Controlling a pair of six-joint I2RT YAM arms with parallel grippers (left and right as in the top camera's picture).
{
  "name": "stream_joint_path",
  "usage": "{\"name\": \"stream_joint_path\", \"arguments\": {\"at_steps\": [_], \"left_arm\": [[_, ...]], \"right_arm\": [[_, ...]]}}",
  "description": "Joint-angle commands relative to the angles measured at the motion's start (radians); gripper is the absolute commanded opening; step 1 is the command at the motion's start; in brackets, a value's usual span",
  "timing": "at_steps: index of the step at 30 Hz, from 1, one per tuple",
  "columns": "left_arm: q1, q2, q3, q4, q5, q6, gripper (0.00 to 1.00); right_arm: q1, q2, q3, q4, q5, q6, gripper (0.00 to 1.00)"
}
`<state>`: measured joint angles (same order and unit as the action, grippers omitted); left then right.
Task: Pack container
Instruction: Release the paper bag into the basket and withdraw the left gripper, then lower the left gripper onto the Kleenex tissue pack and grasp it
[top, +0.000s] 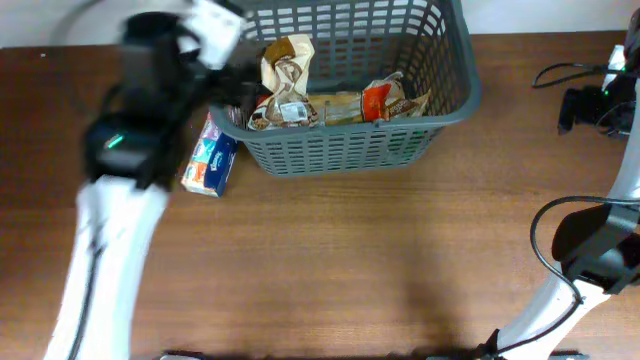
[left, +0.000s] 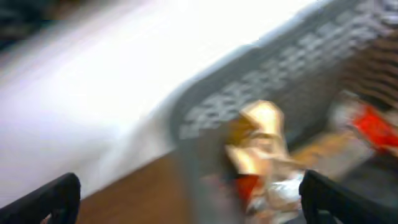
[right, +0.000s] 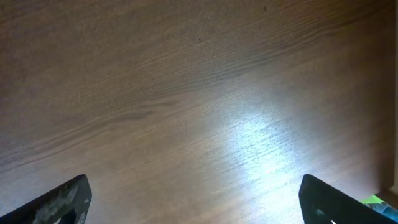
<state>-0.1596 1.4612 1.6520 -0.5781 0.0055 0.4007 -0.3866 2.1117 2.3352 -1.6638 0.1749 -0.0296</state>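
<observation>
The dark grey slotted basket stands at the back middle of the table and holds several snack packets, brown and red ones. It also shows blurred in the left wrist view with a gold packet inside. My left gripper is open and empty, over the basket's left rim; in the overhead view it shows blurred at the end of the left arm. A blue and white packet lies on the table just left of the basket. My right gripper is open and empty above bare wood.
The right arm stands at the right edge with black cables behind it. The brown wooden table stretches in front of the basket. A white wall lies behind the basket.
</observation>
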Motion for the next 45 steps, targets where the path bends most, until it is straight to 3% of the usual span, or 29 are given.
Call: {"name": "stream_joint_path", "arguments": {"at_steps": [1,6,11,16,22,25,32,36,45], "left_arm": [[0.082,-0.121,0.021,-0.047,-0.127,-0.018,1.0],[0.193,-0.194,0.021,-0.192,-0.125,-0.097,0.99],[0.208,-0.184,0.013,-0.377,-0.047,-0.103,0.99],[0.267,-0.105,-0.052,-0.406,-0.091,-0.275,0.99],[0.433,0.005,-0.069,-0.444,0.278,-0.294,0.99],[0.516,0.047,-0.069,-0.441,0.431,-0.206,0.99],[0.552,0.202,-0.069,-0.475,0.5,-0.022,1.0],[0.516,0.303,-0.069,-0.473,0.495,0.068,0.99],[0.473,0.471,-0.069,-0.427,0.396,0.098,0.99]], "right_arm": [[-0.001,-0.006,-0.005,0.003,0.013,0.009,0.99],[-0.001,-0.006,-0.005,0.003,0.013,0.009,0.99],[-0.001,-0.006,-0.005,0.003,0.013,0.009,0.99],[-0.001,-0.006,-0.005,0.003,0.013,0.009,0.98],[-0.001,-0.006,-0.005,0.003,0.013,0.009,0.99],[-0.001,-0.006,-0.005,0.003,0.013,0.009,0.99],[-0.001,-0.006,-0.005,0.003,0.013,0.009,0.99],[-0.001,-0.006,-0.005,0.003,0.013,0.009,0.99],[-0.001,-0.006,-0.005,0.003,0.013,0.009,0.99]]}}
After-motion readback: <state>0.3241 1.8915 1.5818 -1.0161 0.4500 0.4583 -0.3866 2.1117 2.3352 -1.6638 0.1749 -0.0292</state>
